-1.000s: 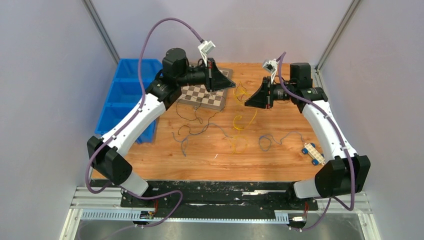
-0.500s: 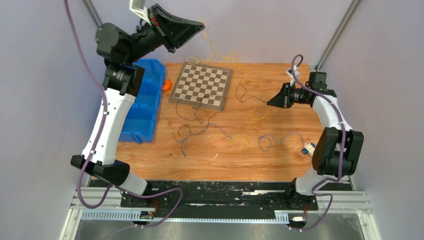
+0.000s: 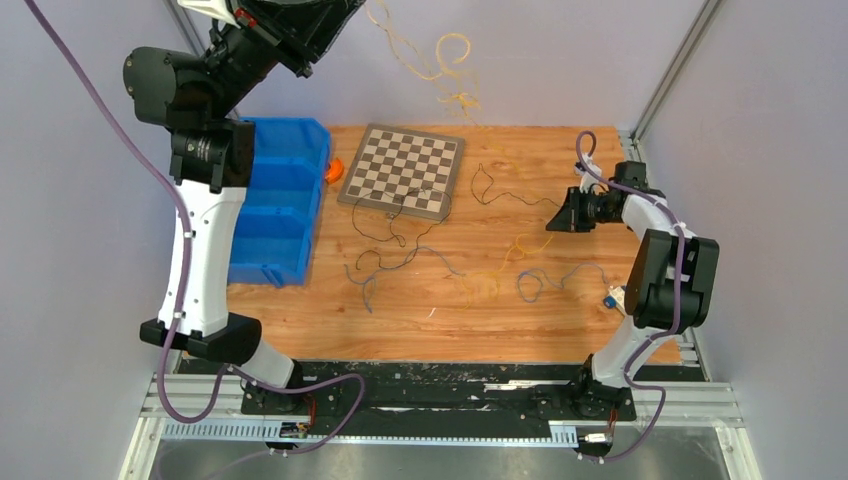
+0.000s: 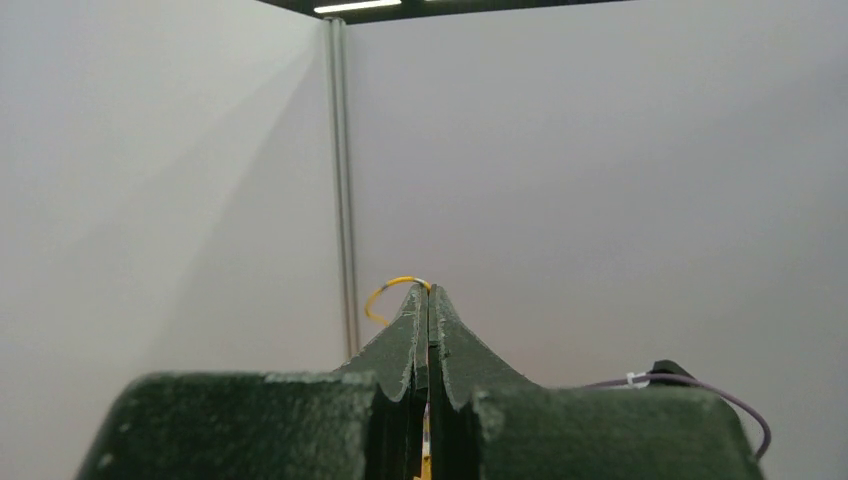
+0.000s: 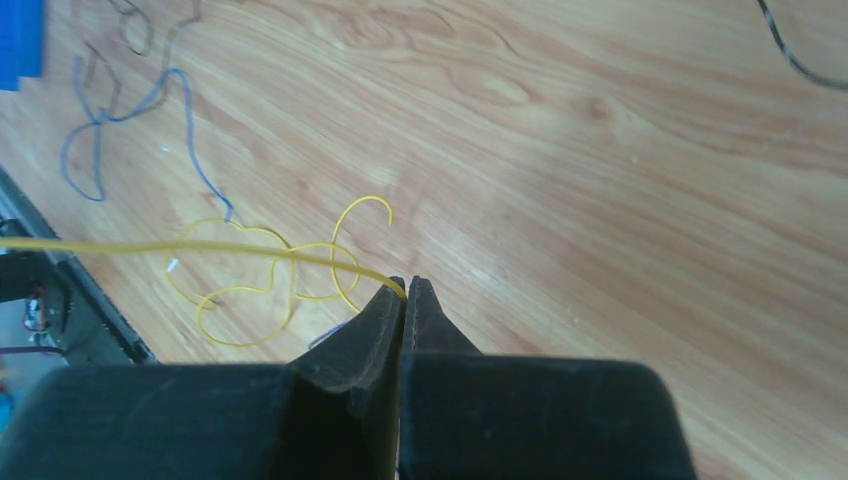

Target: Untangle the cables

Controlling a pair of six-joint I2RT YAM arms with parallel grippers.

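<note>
My left gripper (image 3: 345, 8) is raised high above the table's back left, shut on a yellow cable (image 3: 441, 62) that dangles in curls in the air. In the left wrist view the shut gripper (image 4: 428, 290) has the yellow cable's end (image 4: 392, 287) curling out of its tip. My right gripper (image 3: 551, 224) is low over the right side of the table, and in its wrist view the gripper (image 5: 405, 285) is shut on a taut yellow cable (image 5: 200, 246). Yellow loops (image 5: 262, 283), blue-grey cables (image 3: 538, 282) and dark cables (image 3: 400, 236) lie spread on the wood.
A chessboard (image 3: 405, 170) lies at the back centre. A blue bin (image 3: 272, 215) stands at the left edge with a small orange object (image 3: 333, 170) beside it. A small white and blue piece (image 3: 612, 298) shows next to the right arm.
The left arm swung up and to the left, lifting the yellow cable off the table. The right gripper drew back to the right, dropped lower and shut on a yellow cable.
</note>
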